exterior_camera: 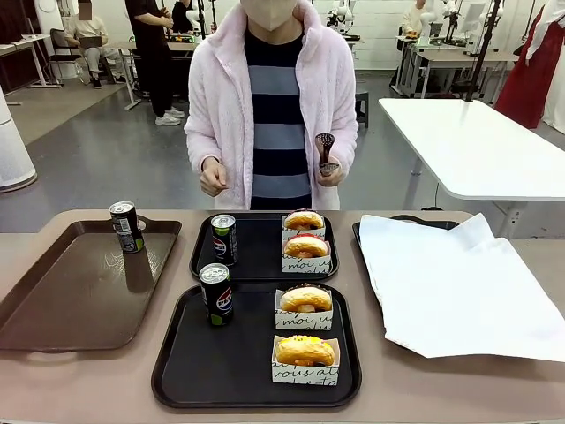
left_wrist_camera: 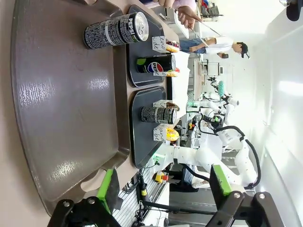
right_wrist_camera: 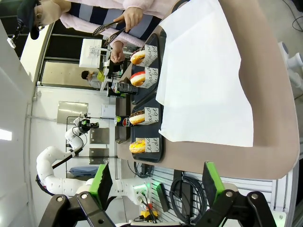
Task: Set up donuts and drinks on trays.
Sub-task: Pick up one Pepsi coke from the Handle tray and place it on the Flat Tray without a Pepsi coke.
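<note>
Two black trays lie mid-table, the far one [exterior_camera: 261,258] and the near one [exterior_camera: 221,364]. Each carries one black soda can [exterior_camera: 223,238] [exterior_camera: 215,293] on its left and two sleeved donuts on its right: [exterior_camera: 304,219] and a pink-topped one [exterior_camera: 306,246] far, [exterior_camera: 305,299] and a yellow-topped one [exterior_camera: 305,351] near. A third can [exterior_camera: 126,227] stands on the brown tray [exterior_camera: 71,291]. My left gripper [left_wrist_camera: 163,189] hangs open, off the brown tray's [left_wrist_camera: 61,94] end. Beside the table's other end, my right gripper [right_wrist_camera: 156,182] is also open and holds nothing.
A tray lined with white paper [exterior_camera: 450,283] takes up the right side of the table. The person stands at the far edge holding dark tongs [exterior_camera: 325,150] in one hand. A white table [exterior_camera: 477,146] stands behind to the right.
</note>
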